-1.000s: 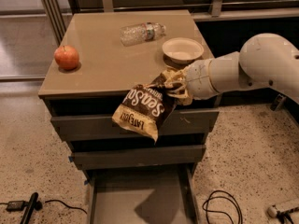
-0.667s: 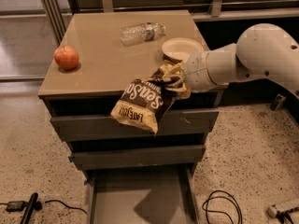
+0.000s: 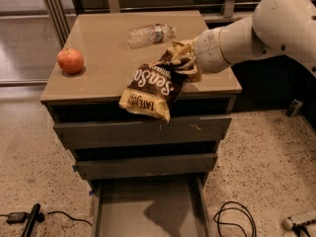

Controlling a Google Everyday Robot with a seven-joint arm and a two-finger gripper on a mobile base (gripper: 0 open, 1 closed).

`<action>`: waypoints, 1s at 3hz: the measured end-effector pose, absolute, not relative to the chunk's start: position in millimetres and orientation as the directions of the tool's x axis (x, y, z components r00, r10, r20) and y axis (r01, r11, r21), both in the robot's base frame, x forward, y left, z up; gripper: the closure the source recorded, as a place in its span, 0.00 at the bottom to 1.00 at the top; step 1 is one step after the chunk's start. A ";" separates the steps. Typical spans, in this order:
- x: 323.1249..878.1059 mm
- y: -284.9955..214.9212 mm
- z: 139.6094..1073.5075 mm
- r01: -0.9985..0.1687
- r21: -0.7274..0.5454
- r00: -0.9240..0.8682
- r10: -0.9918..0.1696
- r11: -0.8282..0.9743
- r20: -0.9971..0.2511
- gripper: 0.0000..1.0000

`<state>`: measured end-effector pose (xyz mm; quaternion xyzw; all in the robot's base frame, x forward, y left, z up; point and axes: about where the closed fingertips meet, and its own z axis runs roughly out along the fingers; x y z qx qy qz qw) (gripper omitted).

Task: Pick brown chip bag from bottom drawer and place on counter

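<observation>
Up and back since 1 s ago: the brown chip bag [image 3: 150, 90] has risen from in front of the top drawer front [image 3: 143, 132] to the level of the counter [image 3: 103, 58] edge, and the arm has swung in over the counter's right side w/ it. Now the gripper [image 3: 186, 62] is clamped on the bag's crumpled tan top end. The bag hangs tilted from it, white lettering facing the camera. Its upper half is over the counter top, and its lower tan end dangles past the front edge, overlapping the top drawer front in view. Can't tell if it touches the edge.

Below, the bottom drawer [image 3: 148, 209] is pulled out, a shadow on its grey floor, and the bag is well above it. An apple [image 3: 70, 60] sits near the counter's left edge, well apart from the bag. A clear plastic bottle [image 3: 149, 34] lies on its side toward the back, near the gripper. A cable loop [image 3: 234, 218] lies on the speckled floor, R of the drawer.
</observation>
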<state>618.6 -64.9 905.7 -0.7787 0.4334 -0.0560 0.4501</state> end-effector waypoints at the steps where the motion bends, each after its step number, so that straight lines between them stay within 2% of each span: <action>1: 633.8 -57.6 910.1 -0.609 -0.753 0.640 -0.715 -0.248 -0.282 1.00; 3: 701.2 -44.7 930.8 -0.596 -0.759 0.675 -0.675 -0.262 -0.297 1.00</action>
